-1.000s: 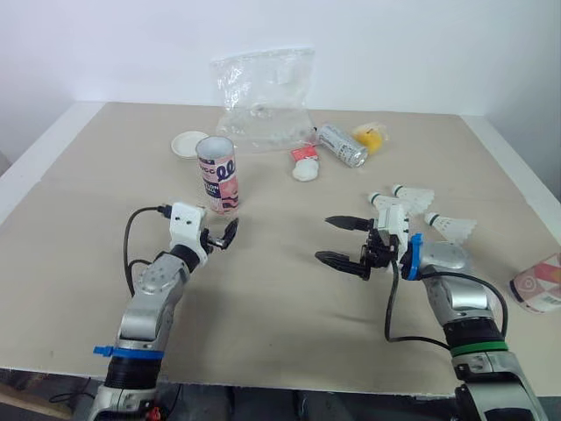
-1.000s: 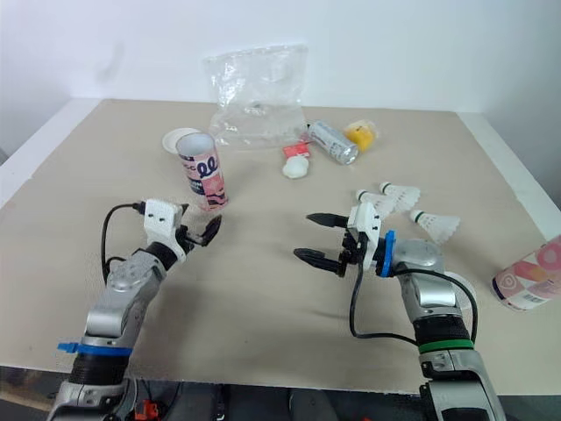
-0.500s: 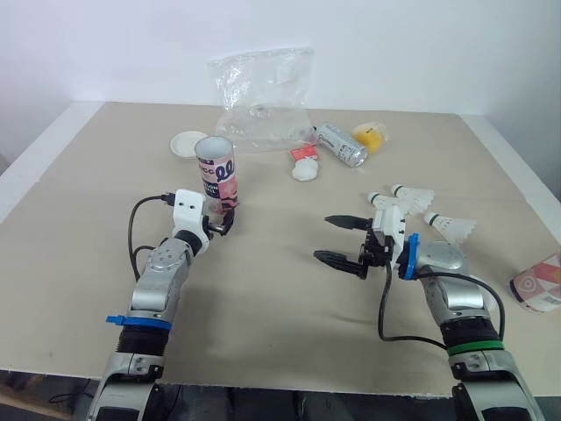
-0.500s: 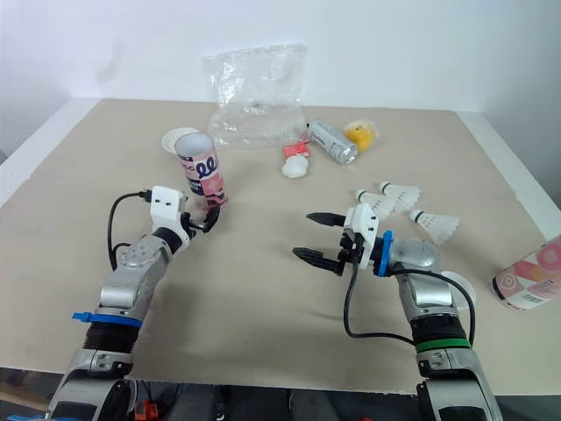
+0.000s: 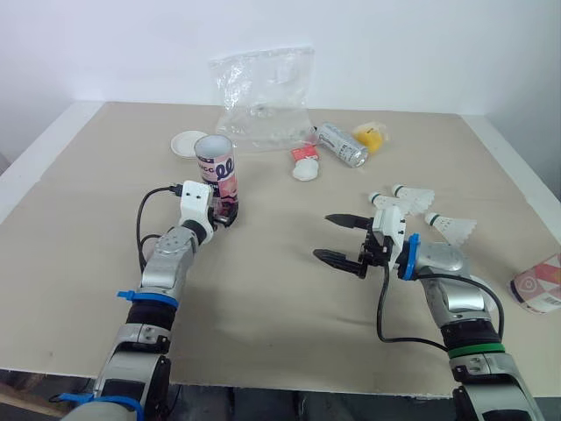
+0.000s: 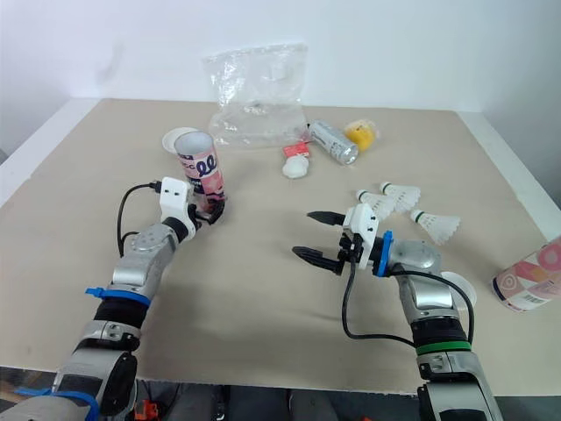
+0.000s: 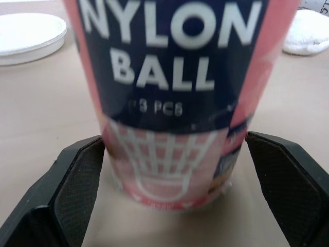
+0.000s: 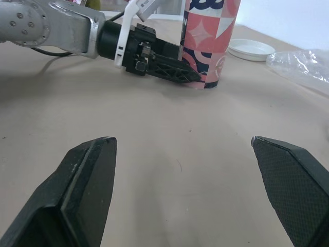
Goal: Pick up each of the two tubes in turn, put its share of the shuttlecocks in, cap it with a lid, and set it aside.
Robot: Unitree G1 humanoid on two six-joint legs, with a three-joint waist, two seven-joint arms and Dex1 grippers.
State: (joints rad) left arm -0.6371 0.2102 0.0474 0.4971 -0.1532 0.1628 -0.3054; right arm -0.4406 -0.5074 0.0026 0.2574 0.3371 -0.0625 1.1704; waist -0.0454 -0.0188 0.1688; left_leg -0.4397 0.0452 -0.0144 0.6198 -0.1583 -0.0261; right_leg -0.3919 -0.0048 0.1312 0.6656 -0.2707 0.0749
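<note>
For pick-up, the upright tube (image 5: 216, 168) is straddled by the spread left pincer (image 5: 222, 216); closing is called for next. The right pincer (image 5: 324, 238) is spread.

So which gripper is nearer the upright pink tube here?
Left. The left gripper brackets the base of the tube with open fingers; the right gripper, also open, hangs above the table well to the tube's right, near the loose shuttlecocks.

Lab-like robot test station: wide beige table (image 5: 280, 298) against a blank white wall (image 5: 421, 44).
</note>
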